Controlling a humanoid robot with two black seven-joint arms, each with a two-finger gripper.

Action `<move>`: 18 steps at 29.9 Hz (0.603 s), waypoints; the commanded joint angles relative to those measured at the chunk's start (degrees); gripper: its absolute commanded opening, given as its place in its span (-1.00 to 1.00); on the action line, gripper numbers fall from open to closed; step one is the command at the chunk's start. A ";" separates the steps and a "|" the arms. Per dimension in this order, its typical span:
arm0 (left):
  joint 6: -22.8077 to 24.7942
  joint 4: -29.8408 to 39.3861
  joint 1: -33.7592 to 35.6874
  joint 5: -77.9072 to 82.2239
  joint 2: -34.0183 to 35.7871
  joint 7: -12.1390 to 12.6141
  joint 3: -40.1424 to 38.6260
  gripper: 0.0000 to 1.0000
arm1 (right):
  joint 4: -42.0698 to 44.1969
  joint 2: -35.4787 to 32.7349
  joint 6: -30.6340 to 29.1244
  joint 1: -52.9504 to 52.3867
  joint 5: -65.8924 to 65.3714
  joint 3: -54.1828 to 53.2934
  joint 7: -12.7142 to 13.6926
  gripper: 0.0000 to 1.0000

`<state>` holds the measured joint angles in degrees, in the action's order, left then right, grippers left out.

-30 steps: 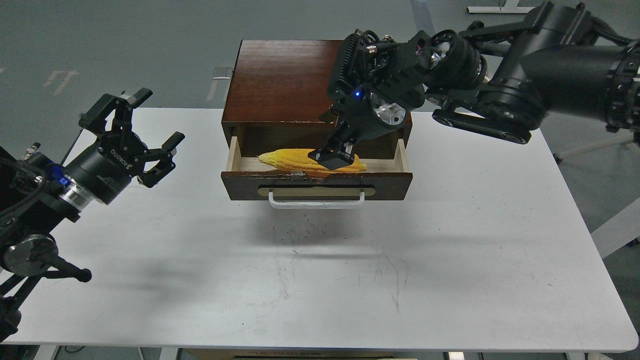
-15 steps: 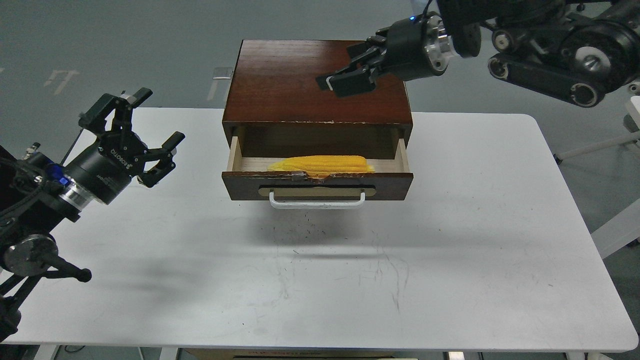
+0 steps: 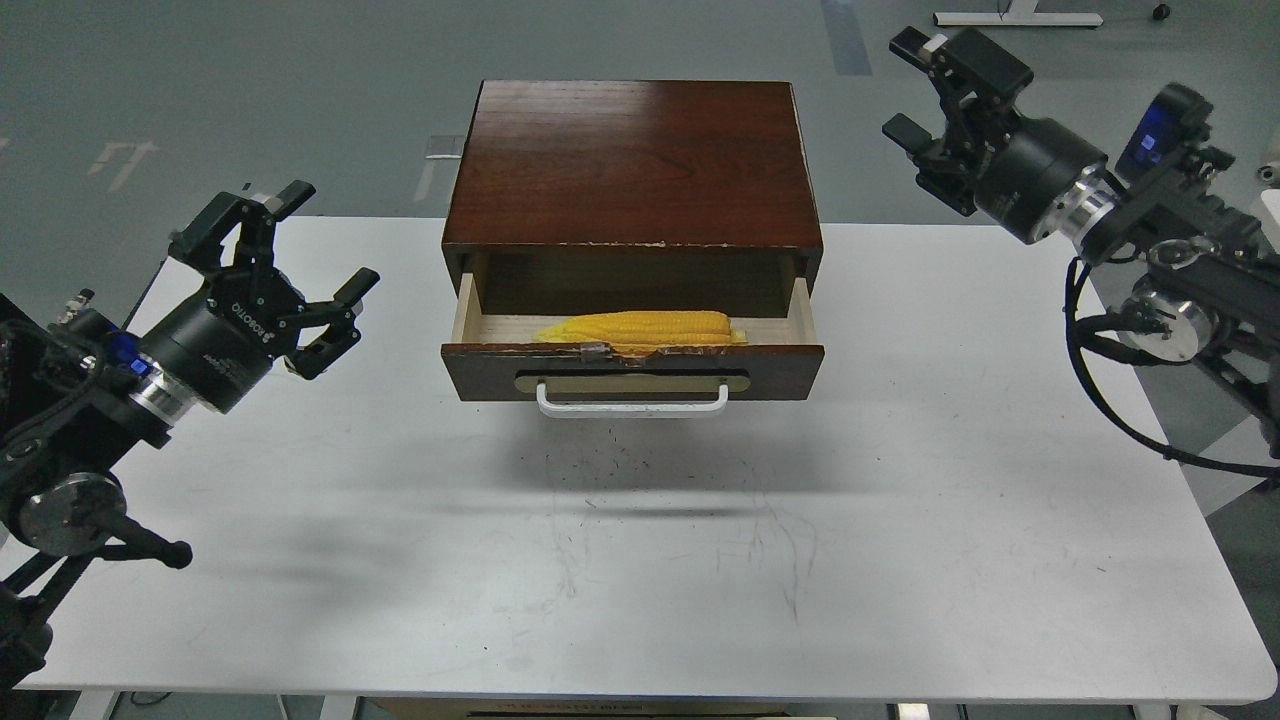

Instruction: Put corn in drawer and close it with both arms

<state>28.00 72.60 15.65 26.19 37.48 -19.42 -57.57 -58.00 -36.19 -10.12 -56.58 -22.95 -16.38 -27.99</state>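
Note:
The yellow corn (image 3: 640, 327) lies lengthwise inside the open drawer (image 3: 634, 370), which is pulled out of the dark wood cabinet (image 3: 634, 165). The drawer front has a white bar handle (image 3: 632, 406). My left gripper (image 3: 285, 250) is open and empty, held above the table to the left of the drawer. My right gripper (image 3: 925, 80) is open and empty, raised to the right of the cabinet, beyond the table's far edge.
The white table (image 3: 640, 560) stretches in front of the drawer with faint scuff marks. The cabinet stands at the table's far middle. Grey floor lies beyond; a white frame leg (image 3: 1230, 455) shows at the right.
My right gripper let go of the corn, rose out of the drawer and swung away to the right. The corn settled flat in the drawer. My left gripper shifted slightly right.

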 commanded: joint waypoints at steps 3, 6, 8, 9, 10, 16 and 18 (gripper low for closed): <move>0.00 0.00 -0.01 0.17 -0.04 -0.96 0.18 1.00 | 1.40 0.68 -0.34 9.45 8.61 -5.32 -0.01 0.98; 0.00 0.00 -0.10 0.17 -0.04 -1.14 0.27 1.00 | 4.11 1.47 -0.78 12.27 12.66 -5.42 -0.01 1.00; 0.00 0.00 -0.18 0.17 -0.04 -1.23 0.27 1.00 | 5.52 1.47 -1.48 12.98 13.45 -5.42 -0.01 1.00; 0.00 0.00 -0.18 0.26 -0.04 -1.23 0.36 1.00 | 6.14 1.56 -2.27 13.16 13.81 -5.42 -0.01 1.00; 0.00 0.00 -0.18 0.18 -0.04 -1.23 0.36 1.00 | 7.37 1.91 -4.54 13.59 14.95 -5.42 -0.01 1.00; 0.00 0.00 -0.10 0.61 0.49 -2.28 0.62 1.00 | 10.01 3.93 -11.59 14.65 18.30 -5.33 -0.01 1.00; 0.00 0.09 0.17 1.58 1.71 -2.55 0.45 1.00 | 10.02 4.02 -11.77 14.92 18.30 -4.98 -0.01 1.00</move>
<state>28.00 72.59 15.48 26.73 37.87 -21.45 -57.02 -48.37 -32.43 -21.17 -42.07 -4.90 -21.82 -28.00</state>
